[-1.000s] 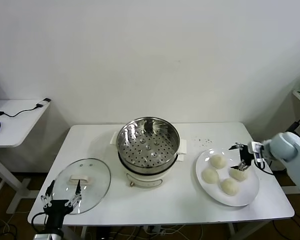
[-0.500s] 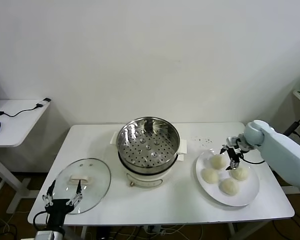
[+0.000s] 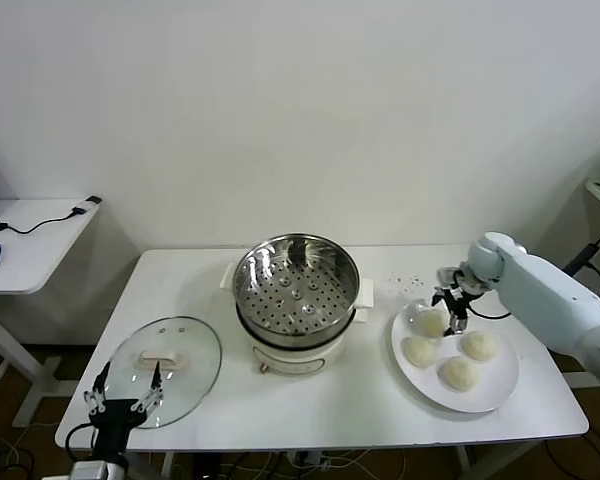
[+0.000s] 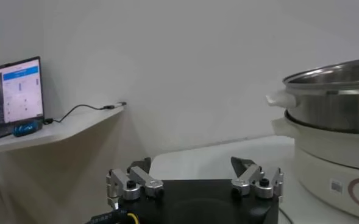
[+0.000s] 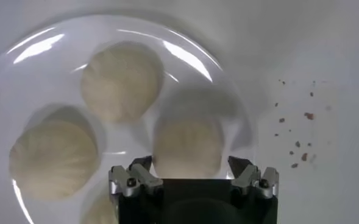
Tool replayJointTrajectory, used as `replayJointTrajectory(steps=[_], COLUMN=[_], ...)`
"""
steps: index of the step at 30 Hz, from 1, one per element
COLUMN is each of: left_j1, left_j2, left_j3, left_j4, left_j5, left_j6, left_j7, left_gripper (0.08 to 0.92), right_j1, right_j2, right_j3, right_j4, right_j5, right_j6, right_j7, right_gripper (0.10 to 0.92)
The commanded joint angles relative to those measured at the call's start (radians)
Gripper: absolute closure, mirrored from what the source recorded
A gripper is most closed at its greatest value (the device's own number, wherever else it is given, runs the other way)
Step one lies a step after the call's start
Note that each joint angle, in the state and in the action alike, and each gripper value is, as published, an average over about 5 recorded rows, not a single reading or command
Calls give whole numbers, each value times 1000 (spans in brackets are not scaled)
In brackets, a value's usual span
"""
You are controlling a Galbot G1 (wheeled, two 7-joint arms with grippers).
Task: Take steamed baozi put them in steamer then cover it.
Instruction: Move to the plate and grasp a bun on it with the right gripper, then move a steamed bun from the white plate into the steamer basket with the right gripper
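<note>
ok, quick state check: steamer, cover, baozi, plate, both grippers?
steamer: uncovered, tray bare
cover: flat on the table, left of the steamer
steamed baozi: all four on the plate
plate: holding four baozi
right gripper: open, above the baozi at the plate's back
left gripper: open, idle at the table's front edge near the cover

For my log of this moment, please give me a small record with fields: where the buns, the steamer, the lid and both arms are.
buns: four baozi on the white plate, none in the steamer
steamer: steel pot at the table's centre, open, its perforated tray bare
lid: glass cover flat on the table, to the robot's left of the steamer
right pincer: open, above the bun at the plate's back, nothing held
left pincer: open, at the table's front edge by the lid, idle
</note>
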Motion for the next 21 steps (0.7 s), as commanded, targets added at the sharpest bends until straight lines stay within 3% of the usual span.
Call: replayJointTrajectory(steps=[1,12,21], left_j1=[-2,-2,6], left_j2=[1,2,2], left_j3=[-1,-1,-1], left_j4=[4,4,-4], left_j5=[1,2,4], left_j6=[1,2,2], left_j7=[0,-1,-1], left_gripper=[177,177,177], right_j1=[17,15,176], right_j2=[24,19,15], right_j3=[-34,-18,-139], right_j4=[-35,-33,13], right_j5=[10,17,78], right_j6=[3,15,100], right_j7=[-6,-5,-22], right_gripper=[204,355,372])
